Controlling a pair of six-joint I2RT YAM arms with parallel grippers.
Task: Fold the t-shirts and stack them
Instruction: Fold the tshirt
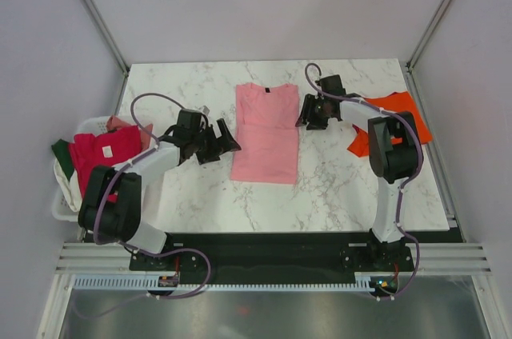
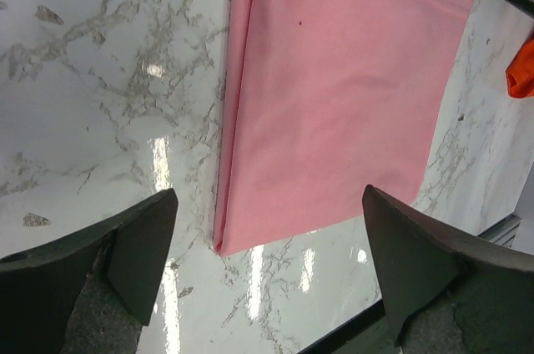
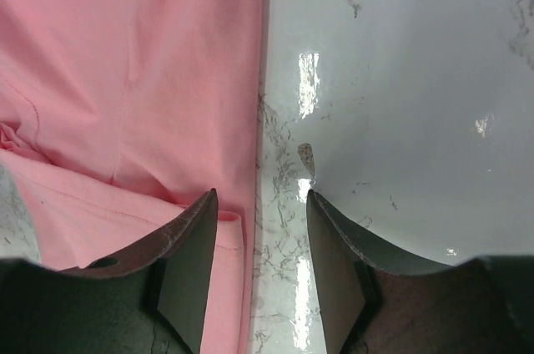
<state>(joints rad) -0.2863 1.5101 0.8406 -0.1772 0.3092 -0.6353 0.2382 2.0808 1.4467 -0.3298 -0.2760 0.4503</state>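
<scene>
Basket: white plastic basket (image 1: 62,205), left, holding a crimson-red cloth t-shirt (image 1: 104,151).
Left pincer (image 2: 269,197): wide, empty.
Centre: light pink cloth t-shirt (image 1: 266,133), flat on the marble surface (image 1: 344,187).
Right pincer (image 3: 261,197): parted, above the pink hem.
Right: bright orange cloth t-shirt (image 1: 406,105).

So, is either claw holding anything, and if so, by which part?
Nothing is held: the left claw and the right claw are open near the edges of the pink t-shirt.
</scene>
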